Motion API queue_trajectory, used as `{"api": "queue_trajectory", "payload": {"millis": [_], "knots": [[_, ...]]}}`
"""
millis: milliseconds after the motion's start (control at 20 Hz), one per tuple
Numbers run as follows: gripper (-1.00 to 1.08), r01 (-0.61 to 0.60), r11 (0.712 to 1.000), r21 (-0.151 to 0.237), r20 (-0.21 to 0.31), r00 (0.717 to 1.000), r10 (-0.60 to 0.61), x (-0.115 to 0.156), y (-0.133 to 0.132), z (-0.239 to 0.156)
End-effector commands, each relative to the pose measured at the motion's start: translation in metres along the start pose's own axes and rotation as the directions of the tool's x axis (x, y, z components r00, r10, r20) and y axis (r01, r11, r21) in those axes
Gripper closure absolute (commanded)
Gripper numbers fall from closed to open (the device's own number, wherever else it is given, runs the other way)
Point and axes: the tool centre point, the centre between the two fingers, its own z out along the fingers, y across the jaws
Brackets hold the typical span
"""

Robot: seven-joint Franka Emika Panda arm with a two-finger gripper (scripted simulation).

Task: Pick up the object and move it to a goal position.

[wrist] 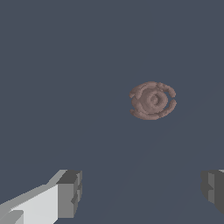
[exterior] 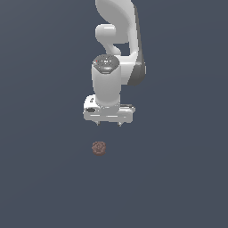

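The white arm [exterior: 116,40] comes down from the top of the exterior view and ends in a wide white gripper [exterior: 109,124], whose two short fingertips point straight down at the plain dark grey-blue floor [exterior: 178,178]. The fingers [wrist: 70,193] are spread wide apart — in the wrist view one grey pad sits at each side with only bare floor between them, and nothing is held.

The object [exterior: 99,148] is a small reddish-brown lump, roundish and much narrower than the gripper. It lies on the floor by itself, below the gripper in the exterior view and a little toward that view's left of the gripper's middle, under the finger on that side rather than under the gap. There is clear space between it and the fingertips; nothing touches it.

From the wrist view the object [wrist: 153,100] shows a swirled, bumpy top — raised rings around a small centre. It sits ahead of the open fingers, not between them
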Motion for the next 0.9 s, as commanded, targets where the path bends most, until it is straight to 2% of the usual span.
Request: {"api": "queue_trajectory", "payload": {"millis": [0,400,850], "knots": [[-0.92,0.0,1.0,0.0,0.001,1.0,0.0,0.0,0.0,0.001],[-0.92,0.01,1.0,0.0,0.001,1.0,-0.01,0.014,0.008,0.013],[-0.92,0.037,0.999,0.004,0.0,0.999,-0.037,0.048,0.032,0.05]]}}
